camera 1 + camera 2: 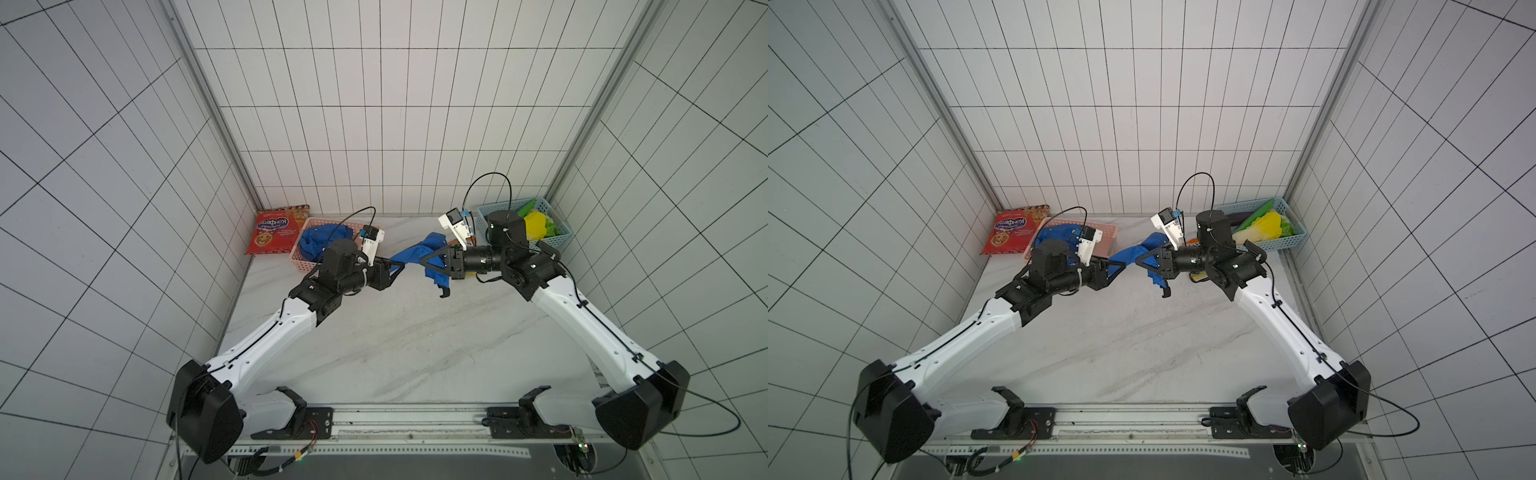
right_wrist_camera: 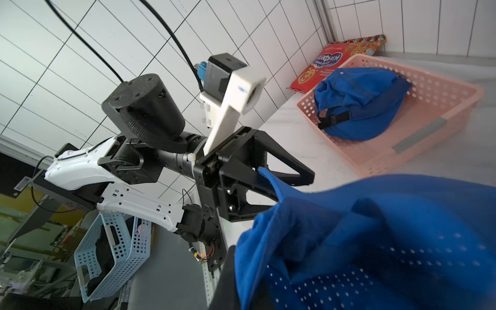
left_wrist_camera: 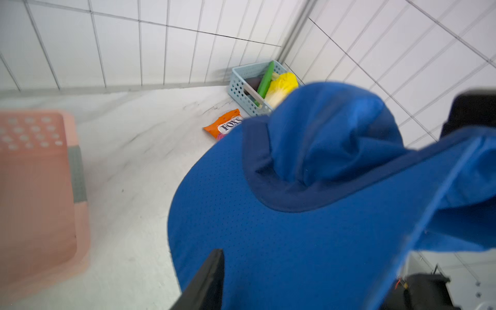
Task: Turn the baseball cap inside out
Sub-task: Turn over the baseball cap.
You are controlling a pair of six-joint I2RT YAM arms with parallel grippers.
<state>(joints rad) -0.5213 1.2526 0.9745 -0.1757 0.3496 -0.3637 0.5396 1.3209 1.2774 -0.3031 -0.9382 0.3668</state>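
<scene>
The blue baseball cap [image 1: 419, 253] hangs crumpled above the table's back middle, stretched between both arms; it shows in both top views [image 1: 1138, 251]. My right gripper [image 1: 428, 262] is shut on the cap's mesh crown [image 2: 375, 241]. My left gripper [image 1: 397, 268] faces it from the left, its jaws apart in the right wrist view [image 2: 284, 182] with the tip of the brim lying between them. In the left wrist view the brim [image 3: 268, 241] covers all but one black finger [image 3: 209, 281]. The cap's black strap buckle [image 1: 444, 293] dangles below.
A pink basket [image 1: 300, 262] at the back left holds another blue cap [image 2: 359, 102], with a red cookie pack [image 1: 276, 232] beside it. A light blue basket [image 1: 559, 239] with yellow and green items fills the back right corner. An orange candy pack [image 3: 225, 124] lies near it.
</scene>
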